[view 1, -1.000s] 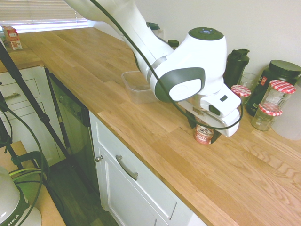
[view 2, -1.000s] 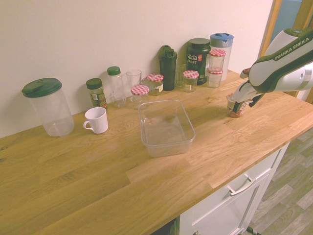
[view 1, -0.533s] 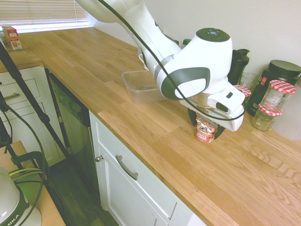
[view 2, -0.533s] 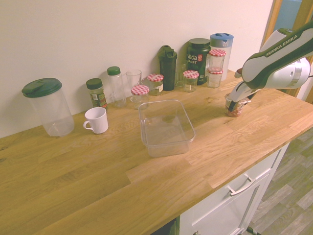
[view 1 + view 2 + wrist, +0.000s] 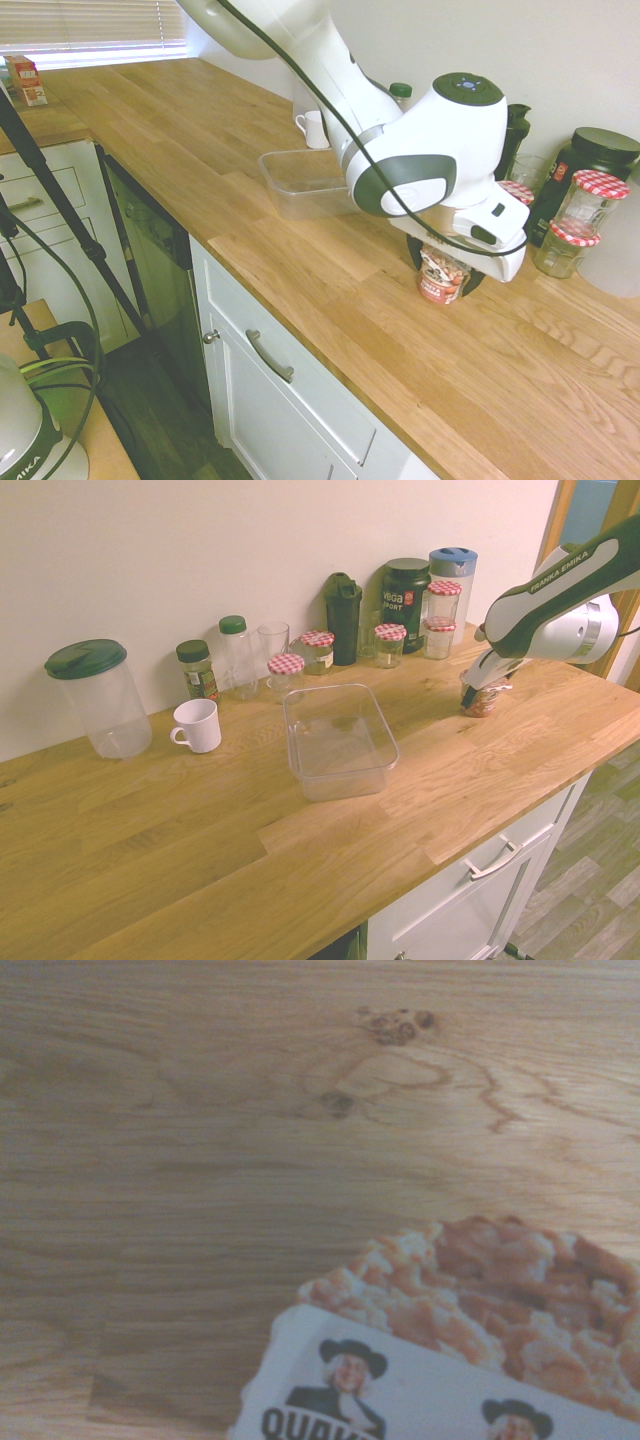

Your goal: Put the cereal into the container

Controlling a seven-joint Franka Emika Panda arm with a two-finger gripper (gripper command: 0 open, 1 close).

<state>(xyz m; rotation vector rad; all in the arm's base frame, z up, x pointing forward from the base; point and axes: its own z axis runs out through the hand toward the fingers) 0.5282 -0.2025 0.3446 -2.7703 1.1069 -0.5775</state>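
And there we were, right down on the cup: our black two-finger gripper (image 5: 446, 270) was open around the small red-and-white printed cereal cup (image 5: 440, 277), one finger to either side. Whether the fingers were actually pressing on it, we could not tell. The cup stood upright on the light-brown wooden surface (image 5: 330, 290), and in the wrist view we had its lid up close, with a white band, hatted figures and a picture of chunky cereal.

The clear, shallow rectangular plastic container (image 5: 340, 745) sat on the same surface, well apart from the cup, with the white mug (image 5: 197, 726) near it. Behind, along the wall, we had the dark shaker bottle (image 5: 343, 619), the black tub with white lettering (image 5: 404, 605) and the glass jars with red-checked lids (image 5: 439, 623).
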